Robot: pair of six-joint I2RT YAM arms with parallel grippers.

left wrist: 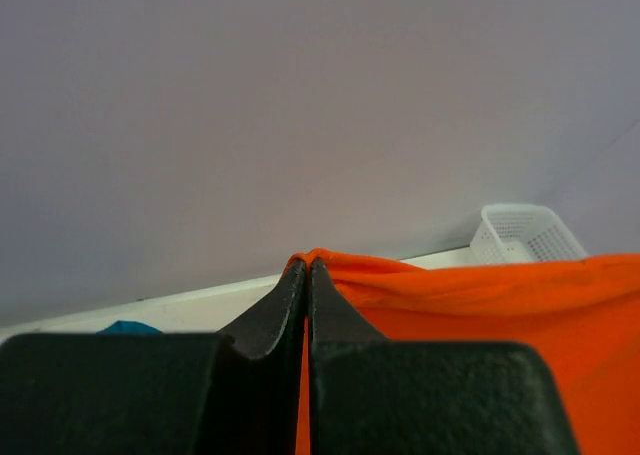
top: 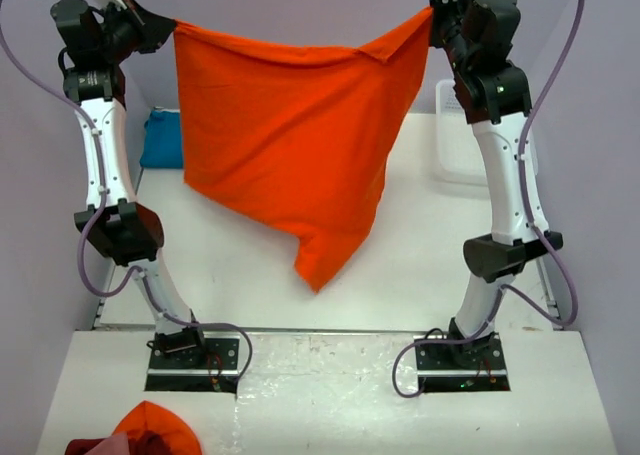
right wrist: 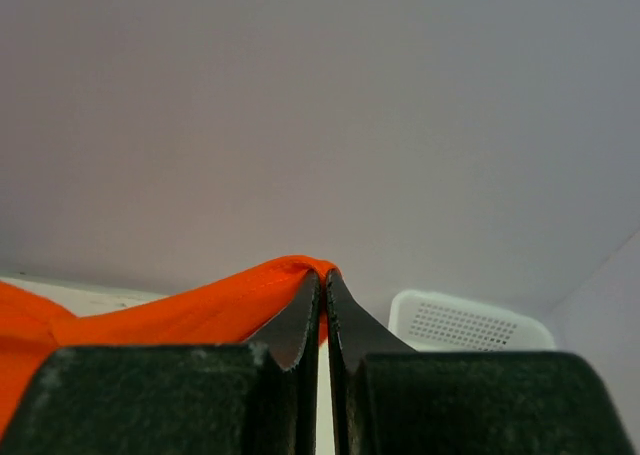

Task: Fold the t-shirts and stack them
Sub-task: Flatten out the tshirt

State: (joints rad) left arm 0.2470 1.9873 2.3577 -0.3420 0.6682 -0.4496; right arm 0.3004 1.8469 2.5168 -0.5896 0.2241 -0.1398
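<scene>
The bright orange t-shirt [top: 285, 145] hangs stretched in the air between both raised arms, its lower corner drooping toward the table. My left gripper [top: 168, 27] is shut on its top left corner, and orange cloth [left wrist: 480, 295] shows pinched between the jaws in the left wrist view. My right gripper [top: 432, 17] is shut on the top right corner, with the cloth edge [right wrist: 200, 310] running off to the left of the jaws. The teal-blue t-shirt [top: 161, 140] lies on the table at the back left, mostly hidden behind the orange one.
A white perforated basket [top: 455, 150] stands at the back right of the white table [top: 420, 265]. More orange and dark red cloth [top: 140, 433] lies at the near left edge, in front of the arm bases. Grey walls close in on both sides.
</scene>
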